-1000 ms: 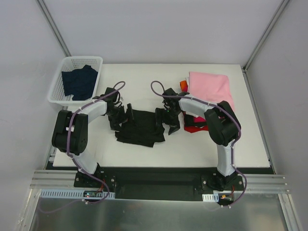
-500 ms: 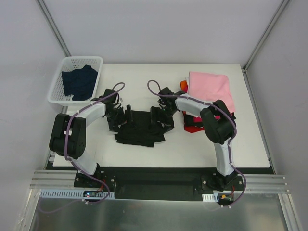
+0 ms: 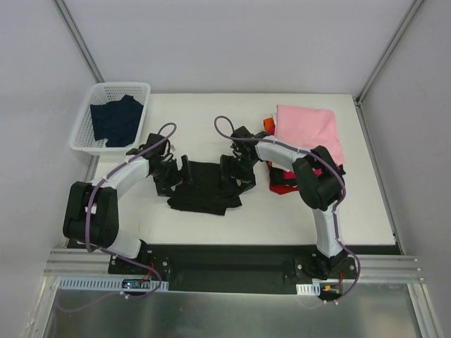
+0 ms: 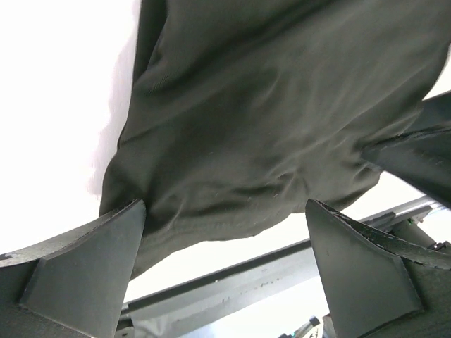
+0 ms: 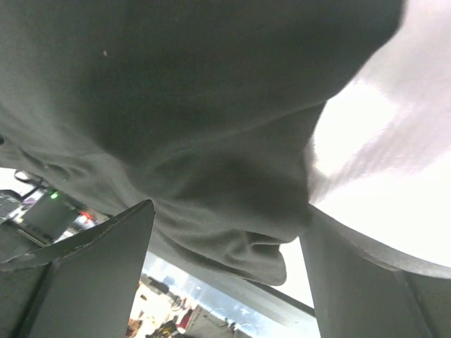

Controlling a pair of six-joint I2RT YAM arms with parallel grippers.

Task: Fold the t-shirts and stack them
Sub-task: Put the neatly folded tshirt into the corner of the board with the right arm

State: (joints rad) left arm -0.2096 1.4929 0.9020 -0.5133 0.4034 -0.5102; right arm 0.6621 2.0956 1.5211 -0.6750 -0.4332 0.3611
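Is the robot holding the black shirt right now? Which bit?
No. The left fingers and right fingers stand open, at opposite edges of the black shirt.

Your left arm point(image 3: 130, 171) and right arm point(image 3: 282, 151) pair white link shells with bulky black joint housings. A thin purple cable point(image 3: 106, 184) runs along each and loops free near the wrist. The left end effector point(image 3: 177, 174) and right end effector point(image 3: 237, 174) are black, with matte, wedge-shaped fingers point(image 4: 77, 274).
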